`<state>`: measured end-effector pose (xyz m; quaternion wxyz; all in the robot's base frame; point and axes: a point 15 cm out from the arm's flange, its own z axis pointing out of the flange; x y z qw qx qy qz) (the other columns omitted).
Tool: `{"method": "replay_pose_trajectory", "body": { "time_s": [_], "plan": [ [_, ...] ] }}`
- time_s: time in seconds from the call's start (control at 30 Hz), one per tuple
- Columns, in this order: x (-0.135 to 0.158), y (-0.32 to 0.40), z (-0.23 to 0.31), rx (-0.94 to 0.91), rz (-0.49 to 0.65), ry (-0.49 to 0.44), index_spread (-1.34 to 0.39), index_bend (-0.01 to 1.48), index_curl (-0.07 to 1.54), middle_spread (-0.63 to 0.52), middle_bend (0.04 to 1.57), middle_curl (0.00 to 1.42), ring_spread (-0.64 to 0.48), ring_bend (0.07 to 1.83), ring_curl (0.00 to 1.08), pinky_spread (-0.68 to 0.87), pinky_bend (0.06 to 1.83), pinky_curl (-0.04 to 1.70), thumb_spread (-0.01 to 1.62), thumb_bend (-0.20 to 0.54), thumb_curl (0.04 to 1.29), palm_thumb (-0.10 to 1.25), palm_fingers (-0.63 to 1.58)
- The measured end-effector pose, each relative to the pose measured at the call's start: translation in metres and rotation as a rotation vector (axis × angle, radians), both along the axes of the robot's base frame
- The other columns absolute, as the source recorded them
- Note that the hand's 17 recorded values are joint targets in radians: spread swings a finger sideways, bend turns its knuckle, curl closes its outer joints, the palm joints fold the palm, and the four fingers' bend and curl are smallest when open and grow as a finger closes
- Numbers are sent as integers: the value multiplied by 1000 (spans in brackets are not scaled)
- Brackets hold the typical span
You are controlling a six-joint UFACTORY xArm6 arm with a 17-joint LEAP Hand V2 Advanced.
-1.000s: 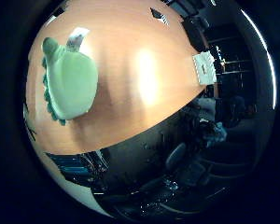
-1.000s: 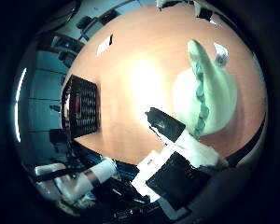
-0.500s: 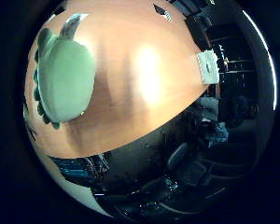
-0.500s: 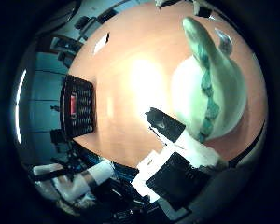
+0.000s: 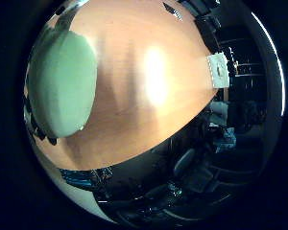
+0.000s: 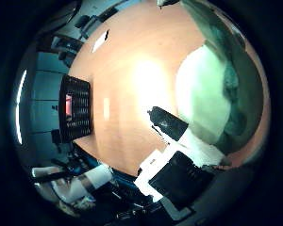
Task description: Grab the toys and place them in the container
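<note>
A pale green plush toy (image 5: 60,81) with darker green edging lies on the wooden table (image 5: 154,86) and fills much of the little finger side palm view, close under the palm. It also shows large in the thumb side palm view (image 6: 217,89). My hand (image 6: 179,160) shows there as black and white parts, with one finger (image 6: 168,122) reaching out beside the toy without touching it. The hand is open and holds nothing. A black slatted container (image 6: 77,106) with something red inside stands at the table's far edge, away from the toy.
A white flat object (image 5: 218,70) lies at one table edge. A small white item (image 6: 100,40) lies on the table beyond the container. Office chairs and dark furniture stand around the table.
The toy has grown much larger in each view: the hand has come down closer to it. The toy itself has not moved on the table.
</note>
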<state>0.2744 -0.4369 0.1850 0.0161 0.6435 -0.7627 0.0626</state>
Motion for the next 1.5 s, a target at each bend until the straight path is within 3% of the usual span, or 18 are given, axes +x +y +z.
{"method": "replay_pose_trajectory", "body": {
  "time_s": [0.3, 0.43, 0.57, 0.67, 0.8, 0.97, 1.1, 1.3, 1.5],
  "plan": [
    [-2, 1, -26, 38, -7, 23, -416, 174, 311, -143, 278, 386, -68, 383, 244, 403, 213, 265, 1071, -21, 304, 613, 414],
    [-2, 1, -33, 49, -8, 30, -424, 180, 315, -177, 311, 396, -123, 466, 255, 379, 215, 254, 1070, -19, 308, 631, 569],
    [-3, -1, -32, 48, -9, 29, -416, 209, 355, -270, 463, 474, -254, 643, 318, 140, 246, 234, 1067, -14, 318, 682, 882],
    [-2, -3, -32, 40, -7, 24, -435, 271, 431, -310, 561, 552, -309, 743, 383, -150, 491, 296, 1066, -12, 327, 723, 1225],
    [1, -8, -29, 21, -7, 10, -452, 537, 610, -311, 805, 692, -302, 992, 510, -335, 854, 449, 1054, -10, 354, 802, 1312],
    [0, -7, -16, 15, -5, 10, -374, 904, 810, -237, 1113, 814, -255, 1253, 631, -278, 1176, 638, 1039, 3, 429, 972, 1254],
    [-5, 1, 8, 16, -7, 11, -303, 1041, 863, -192, 1241, 847, -235, 1352, 693, -234, 1270, 744, 1030, -9, 492, 1044, 1148],
    [-11, 21, 73, 31, 2, 21, -262, 1099, 867, -164, 1297, 845, -231, 1381, 737, -197, 1281, 836, 1006, -13, 555, 1051, 1102],
    [-7, 49, 183, -21, 37, -12, -243, 1121, 853, -153, 1324, 834, -232, 1375, 763, -184, 1252, 909, 993, -15, 603, 1031, 1091]
  ]
}}
